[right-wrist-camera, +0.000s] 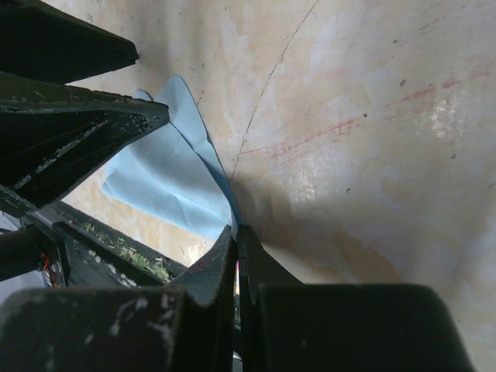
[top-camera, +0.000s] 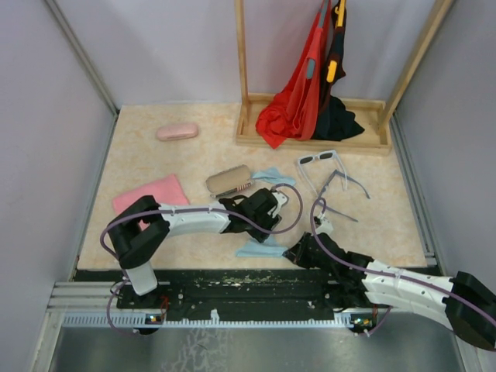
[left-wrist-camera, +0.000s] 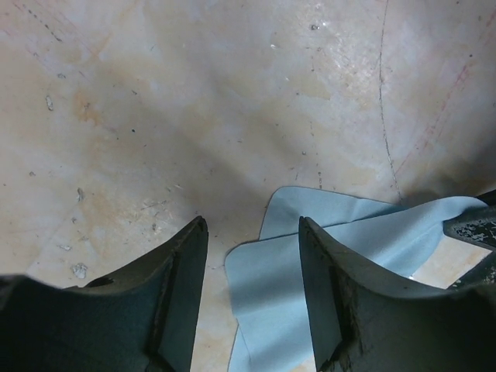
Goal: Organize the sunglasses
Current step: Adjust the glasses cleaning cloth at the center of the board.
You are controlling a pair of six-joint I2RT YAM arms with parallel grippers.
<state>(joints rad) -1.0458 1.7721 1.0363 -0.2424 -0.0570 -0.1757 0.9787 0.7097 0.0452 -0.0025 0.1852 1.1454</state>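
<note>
While the left tool [left-wrist-camera: 253,226] stands open over a blue cloth [left-wrist-camera: 364,232], the closed right tool [right-wrist-camera: 236,230] hides its edge.

Chunky white-framed sunglasses [top-camera: 308,160] with dark lenses lie unfolded beyond the right jaws. The thin grey-framed pair [top-camera: 332,181] lies open just beside them, nearer those jaws.

A robot test booth in a lab: plain grey panels [top-camera: 39,155] wall in a scuffed, marbled worktop [top-camera: 139,159], the left arm [top-camera: 194,221] and right arm [top-camera: 403,283] are bolted to a black metal rail [top-camera: 248,288] at its near edge, and a wooden rack [top-camera: 242,62] holds hung bags [top-camera: 298,101]
</note>
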